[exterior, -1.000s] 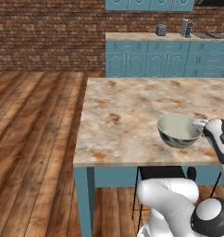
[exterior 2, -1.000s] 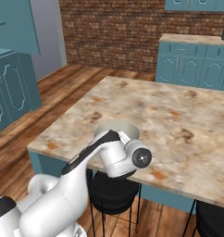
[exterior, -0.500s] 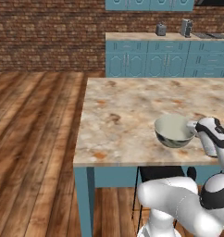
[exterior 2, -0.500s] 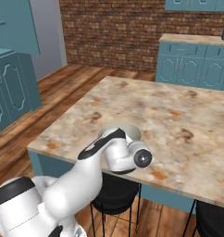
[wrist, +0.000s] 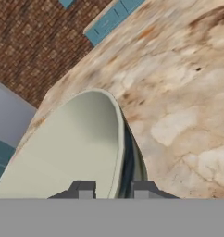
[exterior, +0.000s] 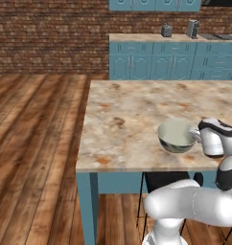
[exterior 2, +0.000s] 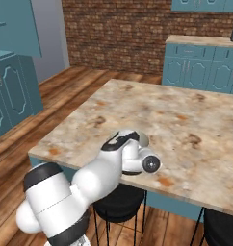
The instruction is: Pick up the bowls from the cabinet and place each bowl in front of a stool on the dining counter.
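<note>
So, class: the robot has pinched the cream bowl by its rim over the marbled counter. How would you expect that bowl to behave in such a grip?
The bowl looks rigid, so it probably keeps its shape. The gripper pinches one side of the rim only, so it may tilt or swing. Its glossy wall could slip between the fingers.

The dining counter (exterior: 137, 119) (beige marbled top) carries a cream bowl (exterior: 175, 136) near its front edge.

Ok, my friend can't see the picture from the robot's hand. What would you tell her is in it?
The gripper is shut on the rim of a cream bowl, one fingertip inside and one outside. Below is the marbled dining counter, with a brick wall beyond.
</note>
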### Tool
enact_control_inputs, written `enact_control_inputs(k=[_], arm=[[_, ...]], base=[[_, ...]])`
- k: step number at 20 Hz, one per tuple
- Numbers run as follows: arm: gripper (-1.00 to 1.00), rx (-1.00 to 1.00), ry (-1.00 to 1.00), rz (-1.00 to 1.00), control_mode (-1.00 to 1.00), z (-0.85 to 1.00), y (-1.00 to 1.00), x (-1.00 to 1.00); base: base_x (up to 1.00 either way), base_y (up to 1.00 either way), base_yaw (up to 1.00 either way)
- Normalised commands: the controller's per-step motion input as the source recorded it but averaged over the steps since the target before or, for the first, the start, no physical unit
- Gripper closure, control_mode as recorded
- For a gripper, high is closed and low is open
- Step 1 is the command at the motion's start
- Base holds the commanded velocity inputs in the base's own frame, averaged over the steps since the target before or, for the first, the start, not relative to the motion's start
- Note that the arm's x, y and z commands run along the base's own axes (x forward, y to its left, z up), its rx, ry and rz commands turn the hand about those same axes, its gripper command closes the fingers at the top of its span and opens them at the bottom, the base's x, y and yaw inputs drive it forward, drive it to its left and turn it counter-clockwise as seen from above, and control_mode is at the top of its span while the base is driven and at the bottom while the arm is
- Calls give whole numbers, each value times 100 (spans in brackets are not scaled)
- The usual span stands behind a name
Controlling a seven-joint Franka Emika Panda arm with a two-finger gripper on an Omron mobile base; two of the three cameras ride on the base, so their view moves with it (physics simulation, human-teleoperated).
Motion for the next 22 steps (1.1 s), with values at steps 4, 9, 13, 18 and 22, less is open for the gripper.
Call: enact_control_inputs(k=[4, 9, 13, 18, 22], arm=[[100, 0, -1, 2, -100, -31, -14, 40], [100, 0, -1, 2, -100, -27, -9, 30], [-100, 0, 0, 13, -100, 58, 0, -15], [-100, -3, 0, 17, -100, 100, -11, 3], [-100, -6, 3, 17, -100, 100, -21, 3]], base=[[0, 0, 0], [0, 0, 0], [0, 0, 0], [0, 0, 0], [0, 0, 0]])
